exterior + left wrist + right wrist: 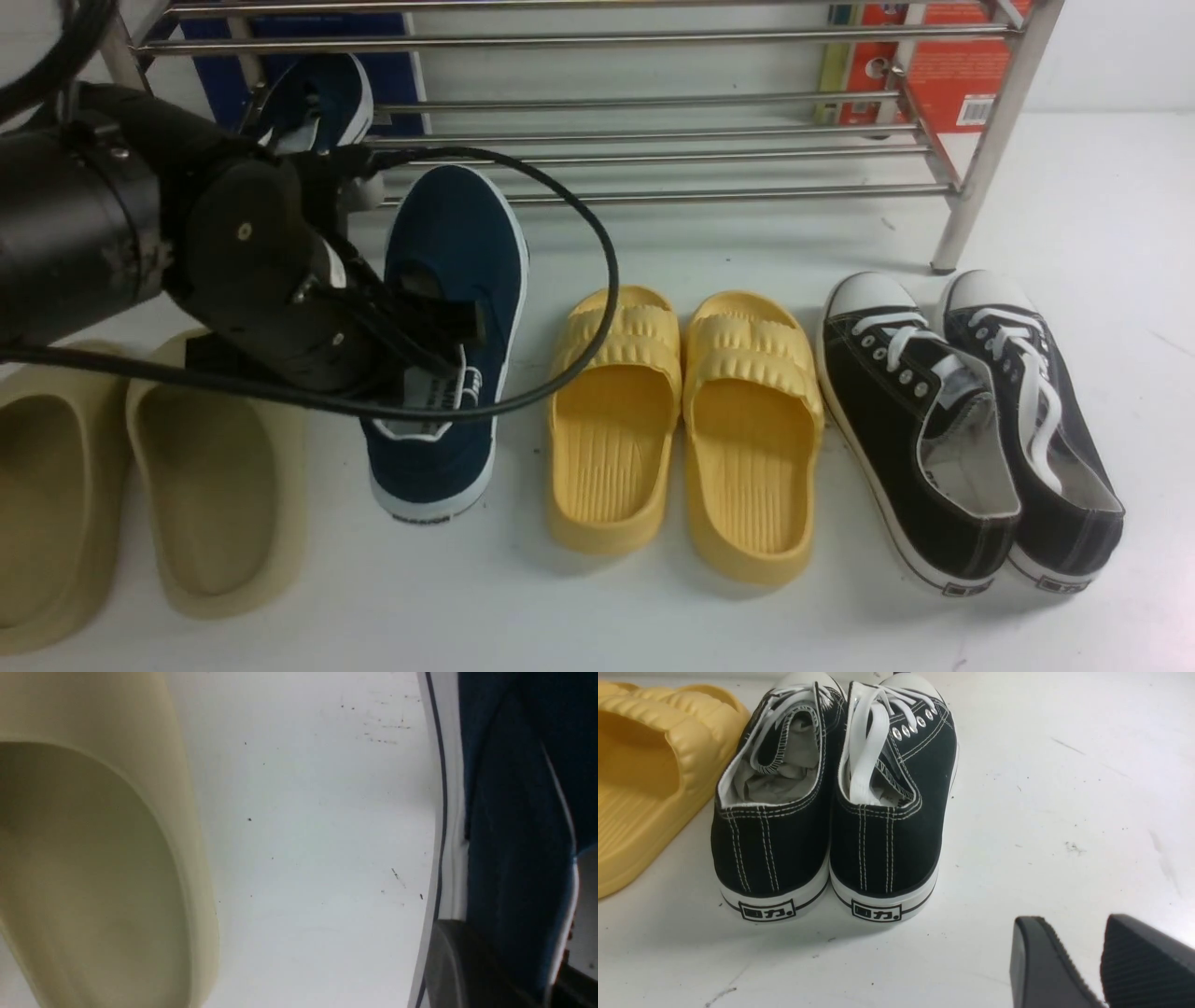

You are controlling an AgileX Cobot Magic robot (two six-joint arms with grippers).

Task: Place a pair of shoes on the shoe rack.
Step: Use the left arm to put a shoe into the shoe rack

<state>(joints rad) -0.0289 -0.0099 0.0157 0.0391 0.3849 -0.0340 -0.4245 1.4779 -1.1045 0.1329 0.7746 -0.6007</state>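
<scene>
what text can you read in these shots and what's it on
"回力." on the white heel strip of each black canvas lace-up sneaker.
Dark heel print on the navy blue canvas slip-on shoe: too blurred to read.
Print on the orange box at the back: too small to read.

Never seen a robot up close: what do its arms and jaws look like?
The left arm is a thick matt black cylinder with a rounded wrist housing and a thin black cable looping off it. Of the right, only the jaws show: two black pads with fine ribbing.

One shoe (322, 98) on rack (653, 42); other shoe (457, 243) before it.
</scene>
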